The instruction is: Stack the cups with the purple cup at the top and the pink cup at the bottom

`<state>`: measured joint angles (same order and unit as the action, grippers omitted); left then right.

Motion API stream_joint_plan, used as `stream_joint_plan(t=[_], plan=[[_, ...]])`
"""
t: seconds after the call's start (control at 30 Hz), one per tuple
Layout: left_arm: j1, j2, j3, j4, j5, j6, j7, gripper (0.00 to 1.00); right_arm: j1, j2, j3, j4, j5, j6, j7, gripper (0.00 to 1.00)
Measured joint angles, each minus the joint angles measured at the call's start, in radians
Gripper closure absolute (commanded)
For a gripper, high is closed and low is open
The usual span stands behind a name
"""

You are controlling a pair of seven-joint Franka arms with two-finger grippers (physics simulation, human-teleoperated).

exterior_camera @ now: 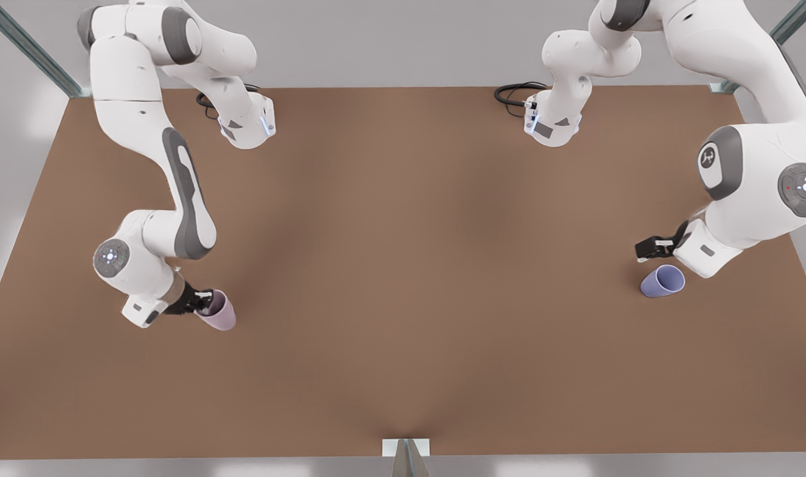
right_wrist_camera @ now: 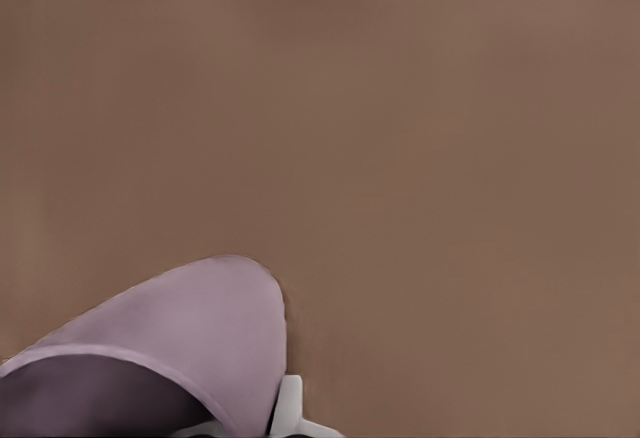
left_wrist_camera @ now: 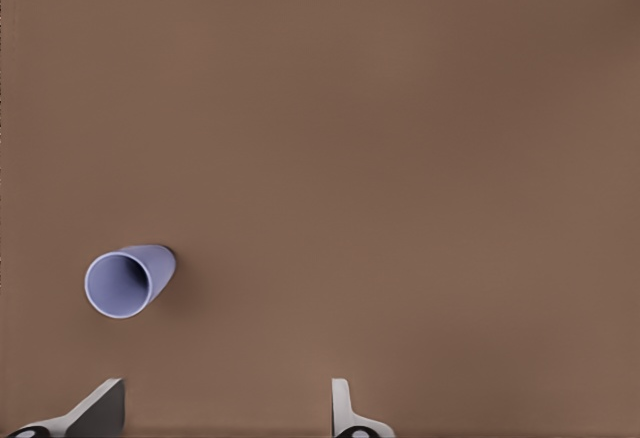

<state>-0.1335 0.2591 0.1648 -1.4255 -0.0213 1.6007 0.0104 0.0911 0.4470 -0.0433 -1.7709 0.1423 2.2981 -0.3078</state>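
Note:
The pink cup (exterior_camera: 218, 313) stands on the brown table (exterior_camera: 403, 265) at the front view's left. My right gripper (exterior_camera: 202, 302) is shut on its rim. One white fingertip (right_wrist_camera: 288, 406) presses on the outside of the pink cup (right_wrist_camera: 190, 328) wall, and the other finger is hidden. The purple cup (exterior_camera: 663, 281) stands upright at the front view's right, mouth up. My left gripper (exterior_camera: 652, 250) hovers just beside and above it, apart from it. In the left wrist view the left gripper (left_wrist_camera: 225, 413) is open, with the purple cup (left_wrist_camera: 128, 280) off to one side of its fingers.
Both arm bases and their black cables (exterior_camera: 516, 93) sit at the table's far edge. A small metal bracket (exterior_camera: 406, 448) marks the middle of the near edge. Bare brown tabletop lies between the two cups.

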Motion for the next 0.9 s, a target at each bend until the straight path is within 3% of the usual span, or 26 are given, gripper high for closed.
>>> stream_joint_plan(t=[0.17, 0.33, 0.43, 0.57, 0.7, 0.8, 0.87, 0.9], plan=[[0.004, 0.014, 0.063, -0.001, -0.004, 0.005, 0.027, 0.00, 0.274, 0.110, 0.039, 0.282, 0.000, -0.165, 0.139, 0.79], [0.003, 0.045, 0.105, -0.003, -0.006, 0.018, 0.069, 0.00, 0.554, 0.413, 0.063, 0.746, 0.011, -0.270, 0.376, 0.79], [0.055, 0.100, 0.127, -0.009, -0.020, 0.056, 0.115, 0.00, 0.658, 0.556, 0.034, 0.893, 0.009, -0.302, 0.531, 0.79], [0.154, 0.193, 0.131, -0.023, -0.059, 0.138, 0.203, 0.00, 0.725, 0.620, -0.039, 0.935, 0.009, -0.325, 0.717, 0.79], [0.222, 0.298, 0.130, -0.030, -0.075, 0.244, 0.310, 0.00, 0.726, 0.627, -0.052, 0.946, 0.011, -0.332, 0.867, 0.79], [0.238, 0.319, 0.130, -0.124, -0.087, 0.345, 0.387, 0.00, 0.726, 0.637, -0.051, 0.950, 0.013, -0.330, 0.960, 0.77], [0.246, 0.321, 0.130, -0.165, -0.098, 0.394, 0.435, 0.00, 0.726, 0.649, -0.048, 0.952, 0.012, -0.326, 1.015, 0.53], [0.250, 0.322, 0.130, -0.182, -0.104, 0.413, 0.458, 0.00, 0.725, 0.653, -0.046, 0.953, 0.012, -0.323, 1.040, 0.50]])
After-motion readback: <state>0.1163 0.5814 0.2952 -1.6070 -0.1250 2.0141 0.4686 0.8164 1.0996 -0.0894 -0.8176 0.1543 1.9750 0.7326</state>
